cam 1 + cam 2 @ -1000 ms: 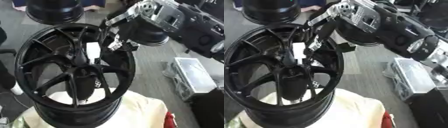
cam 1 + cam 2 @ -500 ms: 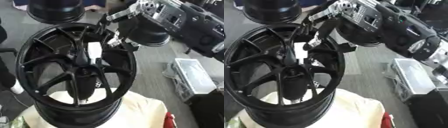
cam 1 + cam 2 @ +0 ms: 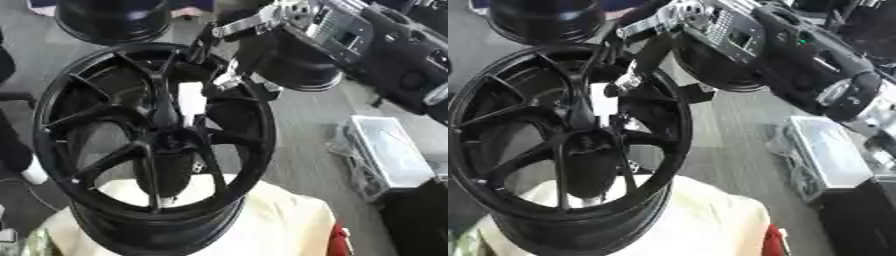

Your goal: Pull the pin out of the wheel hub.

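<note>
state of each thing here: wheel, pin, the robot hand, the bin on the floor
wheel: tilted toward the camera, resting on a cream cloth
pin: white, standing just above the hub, right hand at its top end
right hand: reaching down over the rim; fingers too dark to read
clear bin: on the floor, right of the wheel

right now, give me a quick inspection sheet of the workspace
surface: cream cloth under the wheel, grey floor beyond
job's things: black spoked wheel; white pin stands above the hub
clutter: white tray on the floor at right
hands: right hand reaches in from upper right, fingers beside the pin, grasp unclear; left hand nothing seen
cables: a thin one on the floor at far left
surroundings: two more dark wheels beyond, one far left, one behind the arm
</note>
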Robot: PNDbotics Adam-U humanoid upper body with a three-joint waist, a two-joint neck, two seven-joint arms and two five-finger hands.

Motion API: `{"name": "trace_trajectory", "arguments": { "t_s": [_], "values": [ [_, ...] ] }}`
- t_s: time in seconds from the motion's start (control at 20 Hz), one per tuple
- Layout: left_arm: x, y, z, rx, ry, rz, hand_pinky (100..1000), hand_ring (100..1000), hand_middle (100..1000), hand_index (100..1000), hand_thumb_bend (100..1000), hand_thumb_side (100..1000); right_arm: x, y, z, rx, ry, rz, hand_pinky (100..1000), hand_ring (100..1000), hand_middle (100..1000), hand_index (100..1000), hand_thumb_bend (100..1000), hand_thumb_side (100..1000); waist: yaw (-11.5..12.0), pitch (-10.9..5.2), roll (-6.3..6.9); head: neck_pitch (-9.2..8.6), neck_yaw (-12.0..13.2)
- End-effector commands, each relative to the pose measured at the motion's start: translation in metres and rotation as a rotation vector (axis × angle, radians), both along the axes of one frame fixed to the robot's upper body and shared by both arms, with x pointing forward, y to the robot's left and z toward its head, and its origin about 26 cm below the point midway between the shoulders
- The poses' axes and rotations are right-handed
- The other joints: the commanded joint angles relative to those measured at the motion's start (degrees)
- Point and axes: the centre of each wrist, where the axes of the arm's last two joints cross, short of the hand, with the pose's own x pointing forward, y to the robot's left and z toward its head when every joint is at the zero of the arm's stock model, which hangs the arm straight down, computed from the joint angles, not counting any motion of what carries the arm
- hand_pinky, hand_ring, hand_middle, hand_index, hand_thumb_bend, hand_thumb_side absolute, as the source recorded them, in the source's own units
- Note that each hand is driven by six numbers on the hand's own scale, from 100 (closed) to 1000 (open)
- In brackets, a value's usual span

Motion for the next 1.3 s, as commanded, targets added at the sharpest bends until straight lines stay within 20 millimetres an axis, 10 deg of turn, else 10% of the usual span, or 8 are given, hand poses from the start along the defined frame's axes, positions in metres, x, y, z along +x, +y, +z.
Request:
{"name": "trace_trajectory", "arguments": {
  "t_s": [0.05,1.3],
  "values": [
    [-0.0019,-0.0013,0.01,0.021,-0.037,-0.009,685,1000,912,764,100,697,-0.0026,-0.0018,0.0154,0.005,-0.03,0.001,925,900,814,925,444,752,0.05,-0.46,0.48,-0.09,0.17],
    [-0.0012,-0.0029,0.014,0.064,-0.073,-0.015,688,1000,918,762,100,706,-0.003,-0.0064,0.0164,0.011,0.009,-0.011,914,890,807,917,446,726,0.96,2.08,-0.62,-0.09,-0.47]
  ]
}}
